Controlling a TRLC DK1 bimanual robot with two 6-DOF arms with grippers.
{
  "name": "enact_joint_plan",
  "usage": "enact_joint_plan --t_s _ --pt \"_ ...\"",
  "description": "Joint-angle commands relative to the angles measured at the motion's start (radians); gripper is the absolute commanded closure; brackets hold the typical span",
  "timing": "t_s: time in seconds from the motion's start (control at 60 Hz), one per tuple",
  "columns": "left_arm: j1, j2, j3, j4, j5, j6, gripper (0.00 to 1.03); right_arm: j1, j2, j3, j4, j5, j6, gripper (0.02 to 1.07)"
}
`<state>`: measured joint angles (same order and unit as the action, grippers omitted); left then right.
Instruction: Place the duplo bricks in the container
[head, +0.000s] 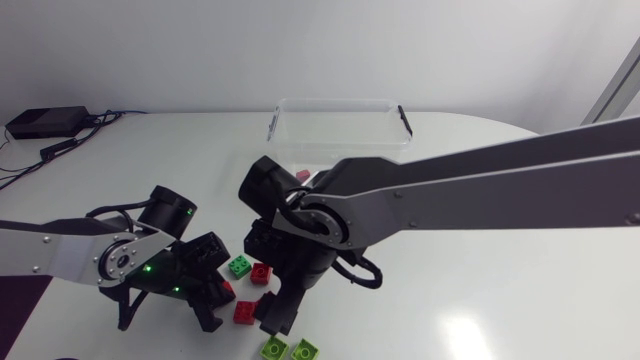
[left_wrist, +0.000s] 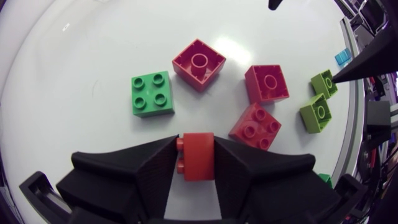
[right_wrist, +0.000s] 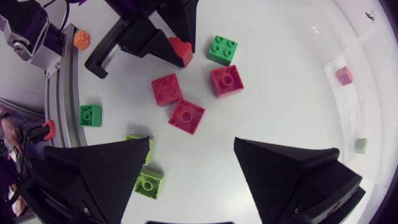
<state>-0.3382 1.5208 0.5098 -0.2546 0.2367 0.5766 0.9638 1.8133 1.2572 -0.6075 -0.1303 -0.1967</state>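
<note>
Worktop (head: 520, 300): white, smooth, glossy. Far edge curves round at the right corner. Surface even in tone, lit from overhead.

Glare (head: 465, 335): one soft bright patch near the front right of the head view; the left wrist view shows a bright patch on the surface too.

Black box (head: 45, 122): flat, at the far left corner. Dark cables (head: 75, 140) trail from it across the surface.

Metal rail (right_wrist: 67, 93): grey, runs along one edge of the worktop in the right wrist view.

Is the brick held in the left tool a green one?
No, the brick gripped from both sides by the left tool is red.
</note>
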Motion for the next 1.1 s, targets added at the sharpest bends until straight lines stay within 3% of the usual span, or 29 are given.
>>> enact_joint_plan --t_s 0.0,0.167,0.433,0.85,0.983,1.083 --pt "-0.002 0.025 -0.050 -0.008 -0.010 0.031 0.78 0.015 0.031 0.036 -0.031 0.003 0.045 0.09" --pt "0.031 -0.085 -0.031 -0.055 -0.008 0.035 0.78 0.016 0.095 0.099 -0.081 0.024 0.091 0.09" --pt "0.091 -0.248 0.044 -0.215 0.000 0.057 0.78 0.026 0.198 0.189 -0.159 0.052 0.134 0.09" --pt "0.197 -0.465 0.184 -0.403 0.078 0.086 0.77 0.042 0.294 0.277 -0.218 0.069 0.155 0.10" --pt "0.229 -0.473 0.223 -0.411 0.115 0.086 0.76 0.052 0.320 0.311 -0.241 0.070 0.157 0.14" --pt "0.251 -0.468 0.249 -0.413 0.136 0.089 0.76 0.055 0.333 0.321 -0.244 0.072 0.163 0.28"
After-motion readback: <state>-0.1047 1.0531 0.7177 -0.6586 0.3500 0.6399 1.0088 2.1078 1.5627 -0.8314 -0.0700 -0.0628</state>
